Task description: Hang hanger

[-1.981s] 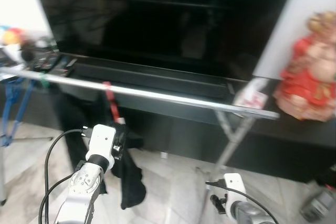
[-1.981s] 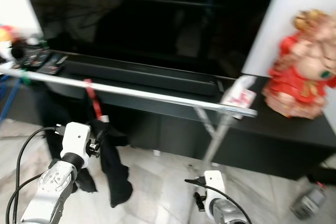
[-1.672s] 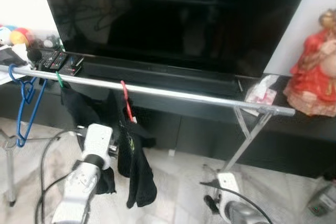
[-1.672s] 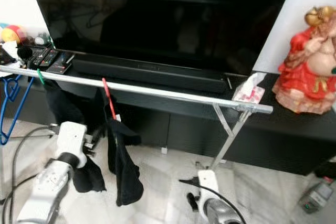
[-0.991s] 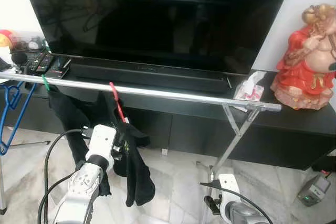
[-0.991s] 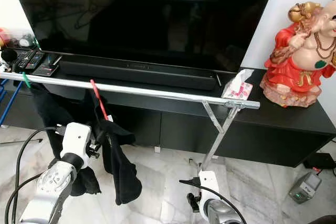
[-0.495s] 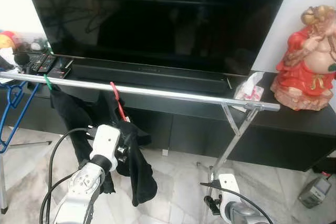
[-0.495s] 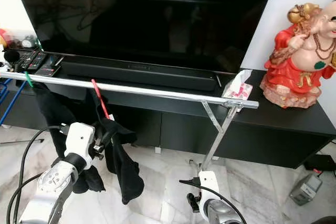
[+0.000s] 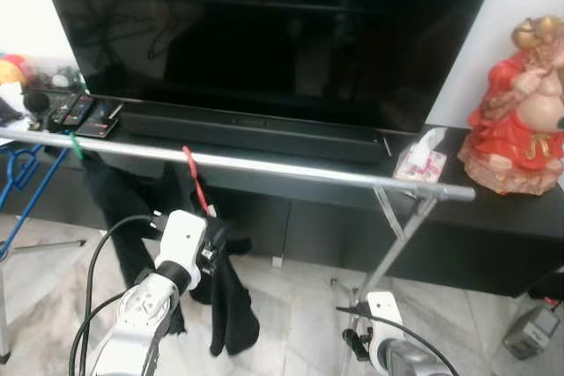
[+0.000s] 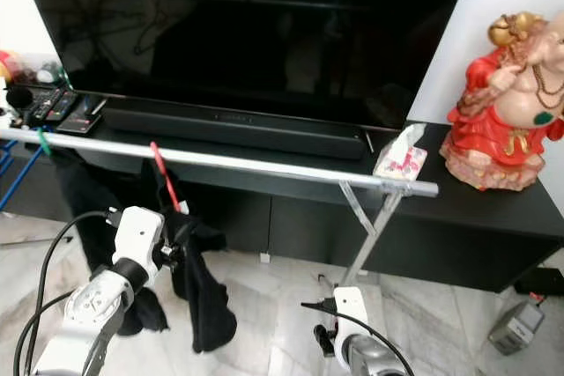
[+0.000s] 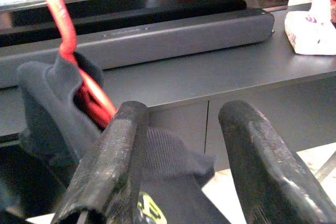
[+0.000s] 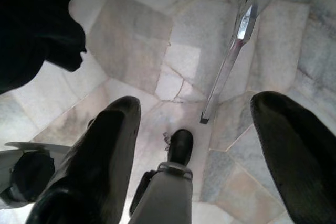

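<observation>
Marble floor (image 12: 173, 51) below; I judge red hanger (image 9: 197, 184) rigid, garment (image 10: 201, 292) limp (probably light); both grippers (image 11: 184, 161) (image 12: 191, 145) gape empty; take the hanger's neck.

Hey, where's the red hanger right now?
The red hanger hooks over the silver rail on the robot's left, carrying a black garment, just above the open left end effector.

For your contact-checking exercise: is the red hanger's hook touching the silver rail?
Touching. The left eye view shows the red hanger with its hook over the silver rail, no gap between them, and the black garment dangling from it.
</observation>
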Controlling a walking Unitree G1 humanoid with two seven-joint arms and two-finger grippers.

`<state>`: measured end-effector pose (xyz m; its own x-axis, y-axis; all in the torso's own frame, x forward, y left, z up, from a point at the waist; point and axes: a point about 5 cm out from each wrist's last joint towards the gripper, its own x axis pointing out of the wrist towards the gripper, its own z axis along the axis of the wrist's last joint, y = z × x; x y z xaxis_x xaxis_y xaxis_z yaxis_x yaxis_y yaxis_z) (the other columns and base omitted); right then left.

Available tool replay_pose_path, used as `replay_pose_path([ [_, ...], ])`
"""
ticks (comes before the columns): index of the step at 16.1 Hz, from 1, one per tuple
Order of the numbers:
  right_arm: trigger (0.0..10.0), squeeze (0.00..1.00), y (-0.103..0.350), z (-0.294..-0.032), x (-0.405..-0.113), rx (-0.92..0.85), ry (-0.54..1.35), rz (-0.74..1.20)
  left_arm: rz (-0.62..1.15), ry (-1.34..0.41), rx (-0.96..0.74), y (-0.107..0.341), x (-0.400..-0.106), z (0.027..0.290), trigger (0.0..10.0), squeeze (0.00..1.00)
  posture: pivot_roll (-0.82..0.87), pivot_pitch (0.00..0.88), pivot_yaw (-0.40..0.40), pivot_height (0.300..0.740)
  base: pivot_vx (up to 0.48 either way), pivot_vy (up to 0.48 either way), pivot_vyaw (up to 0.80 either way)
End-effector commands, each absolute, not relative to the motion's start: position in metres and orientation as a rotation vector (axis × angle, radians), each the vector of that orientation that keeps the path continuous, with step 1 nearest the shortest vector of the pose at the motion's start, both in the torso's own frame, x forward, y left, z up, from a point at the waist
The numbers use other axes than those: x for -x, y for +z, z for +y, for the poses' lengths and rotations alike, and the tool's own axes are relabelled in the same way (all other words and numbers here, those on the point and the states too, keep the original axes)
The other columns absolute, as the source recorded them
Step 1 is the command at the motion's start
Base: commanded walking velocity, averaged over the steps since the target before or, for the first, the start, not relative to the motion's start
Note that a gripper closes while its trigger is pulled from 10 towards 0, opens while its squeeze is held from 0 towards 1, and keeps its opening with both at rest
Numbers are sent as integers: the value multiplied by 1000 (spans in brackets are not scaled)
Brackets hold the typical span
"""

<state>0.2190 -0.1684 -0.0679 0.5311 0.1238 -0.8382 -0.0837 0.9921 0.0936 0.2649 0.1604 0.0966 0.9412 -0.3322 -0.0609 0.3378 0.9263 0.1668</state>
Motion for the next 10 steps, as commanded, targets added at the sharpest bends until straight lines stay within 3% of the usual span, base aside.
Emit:
replay_pose_path([
  [1,10000,0,-67,-170,-220,-39,121,1007,38,-364,-183,98,-263,159,10000,0,2,0,-64,740,0,0,0],
  [10,10000,0,-67,-170,-220,-42,126,1008,80,-530,-159,103,-255,152,10000,0,5,0,-65,740,0,0,0],
])
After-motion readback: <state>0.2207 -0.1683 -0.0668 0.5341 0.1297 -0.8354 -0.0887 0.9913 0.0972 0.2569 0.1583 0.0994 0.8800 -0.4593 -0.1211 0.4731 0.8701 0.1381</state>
